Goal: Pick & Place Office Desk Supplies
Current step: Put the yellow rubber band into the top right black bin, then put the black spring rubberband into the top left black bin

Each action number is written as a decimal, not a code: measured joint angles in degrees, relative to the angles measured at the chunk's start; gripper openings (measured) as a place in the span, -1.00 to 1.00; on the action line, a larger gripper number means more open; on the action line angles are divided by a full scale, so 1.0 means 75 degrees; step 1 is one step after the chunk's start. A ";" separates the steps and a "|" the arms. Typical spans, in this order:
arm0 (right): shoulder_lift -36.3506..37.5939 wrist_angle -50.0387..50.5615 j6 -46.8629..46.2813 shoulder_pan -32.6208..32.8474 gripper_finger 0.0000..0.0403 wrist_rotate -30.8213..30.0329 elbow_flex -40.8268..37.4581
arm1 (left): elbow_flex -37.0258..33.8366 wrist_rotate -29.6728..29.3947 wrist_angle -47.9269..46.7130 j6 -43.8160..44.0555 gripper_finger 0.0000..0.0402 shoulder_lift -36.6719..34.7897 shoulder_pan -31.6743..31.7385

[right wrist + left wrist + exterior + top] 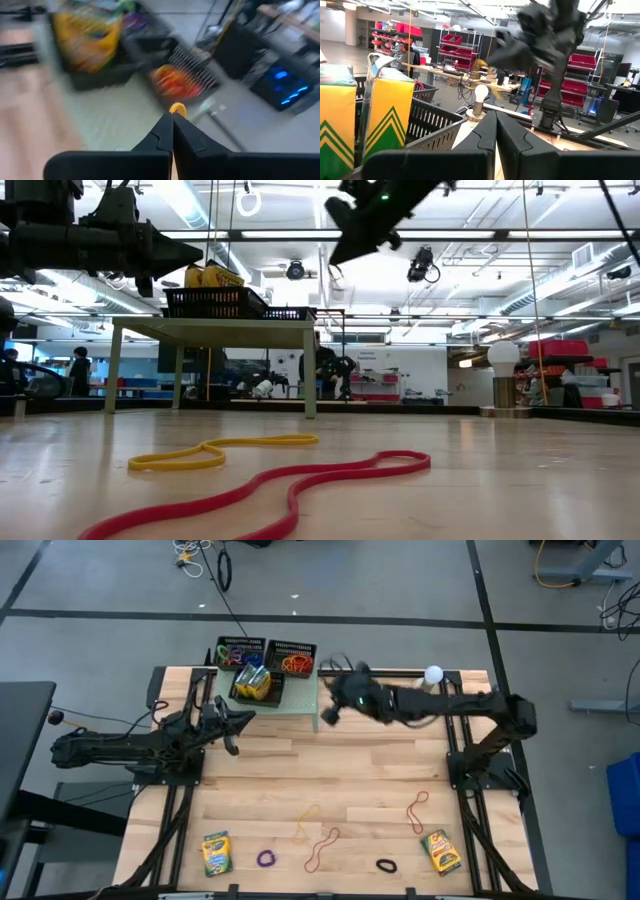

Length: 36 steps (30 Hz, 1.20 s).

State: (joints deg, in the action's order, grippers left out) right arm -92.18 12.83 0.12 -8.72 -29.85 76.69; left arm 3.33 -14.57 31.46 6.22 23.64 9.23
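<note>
Pale wooden plank tabletop (350,775) with a smooth, satiny sheen. Black mesh trays (262,660) look like matt plastic. Crayon boxes (440,851) are printed cardboard. Rubber bands (270,488) look smooth, matt rubber.

A robotics lab: red storage bins (461,52) on shelving, workbenches, cabled floor.

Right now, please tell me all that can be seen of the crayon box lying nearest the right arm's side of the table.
The crayon box is a small flat carton, yellow with green bands and a multicoloured picture on its face; it looks like printed cardboard. It lies flat on the wooden table, turned at a slant to the table's edges, near the front corner on the right arm's side. Nothing touches it: a black loop and a red loop lie apart from it. No pincer is near.
</note>
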 joint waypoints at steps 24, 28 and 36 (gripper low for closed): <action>-0.2849 -0.1821 0.2425 -0.1792 -0.92 0.2629 0.2197 | 0.0000 -0.0001 -0.0010 0.0003 -0.94 0.0001 0.0003; -0.2949 -0.1807 0.2568 -0.1792 -0.71 0.2486 0.2197 | 0.0000 -0.0003 -0.0016 0.0003 -0.94 0.0000 0.0000; -0.2650 -0.2066 0.2703 -0.1574 -0.23 0.1262 0.2197 | 0.0000 -0.0003 -0.0022 0.0003 -0.94 0.0000 0.0000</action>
State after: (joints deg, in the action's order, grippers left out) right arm -112.05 -2.66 20.39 -20.52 -20.39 93.17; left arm 3.33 -14.59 31.29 6.24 23.64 9.24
